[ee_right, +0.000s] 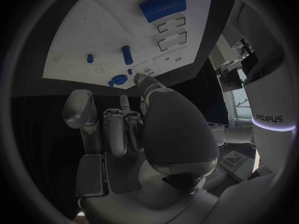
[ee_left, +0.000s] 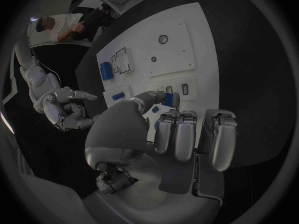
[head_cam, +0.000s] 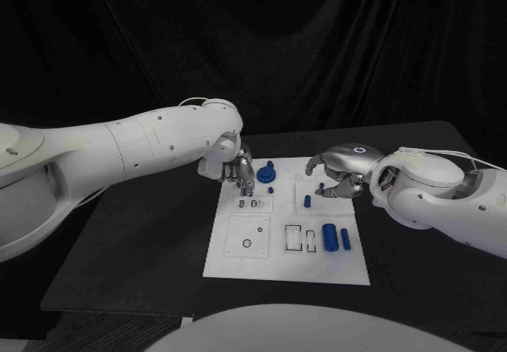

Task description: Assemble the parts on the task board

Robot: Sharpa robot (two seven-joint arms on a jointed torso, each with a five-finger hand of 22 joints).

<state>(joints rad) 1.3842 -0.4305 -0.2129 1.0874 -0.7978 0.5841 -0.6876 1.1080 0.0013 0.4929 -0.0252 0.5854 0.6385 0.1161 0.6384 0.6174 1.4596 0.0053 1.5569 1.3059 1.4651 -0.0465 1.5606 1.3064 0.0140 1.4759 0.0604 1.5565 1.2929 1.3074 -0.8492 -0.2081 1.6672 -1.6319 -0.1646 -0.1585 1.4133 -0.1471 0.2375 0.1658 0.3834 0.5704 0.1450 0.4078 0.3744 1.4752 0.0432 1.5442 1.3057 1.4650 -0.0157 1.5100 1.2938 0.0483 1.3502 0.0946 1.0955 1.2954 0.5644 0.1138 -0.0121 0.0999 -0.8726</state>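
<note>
Fingertips point(head_cam: 246, 189) of the left hand point(head_cam: 231, 165) are pointing down at the task board point(head_cam: 277, 270), over its 11 o'clock corner, just above a pair of small dark slots point(head_cam: 246, 203). In the left wrist view the thumb and a finger are closing toward each other with blue showing beside them. Whether they are pinching a part or only covering one lying on the board, I cannot tell.

Just to the right, a blue disc point(head_cam: 267, 174) is lying flat near the 12 o'clock edge, with a short blue peg point(head_cam: 270, 163) beyond it and another small peg point(head_cam: 272, 189) nearer the middle. A taller peg point(head_cam: 308, 200) is standing upright toward 1 o'clock. At about 4 o'clock a thick blue cylinder point(head_cam: 330, 237) and a slim blue rod point(head_cam: 346, 237) are lying side by side, next to two rectangular cut-outs point(head_cam: 301, 238).

These parts are looking like rigid, light plastic with smooth faces. They are likely slipping or rolling easily, so a fingertip pinch across the sides, near mid-length, is probably serving best. The disc is probably asking for a grip on its rim, and the pegs should be kept upright for their holes.

Farthest right, the right hand point(head_cam: 343, 176) is hanging over the board's 1 o'clock corner. Most of its fingers are curling inward on nothing, while one finger is reaching out toward the disc.
</note>
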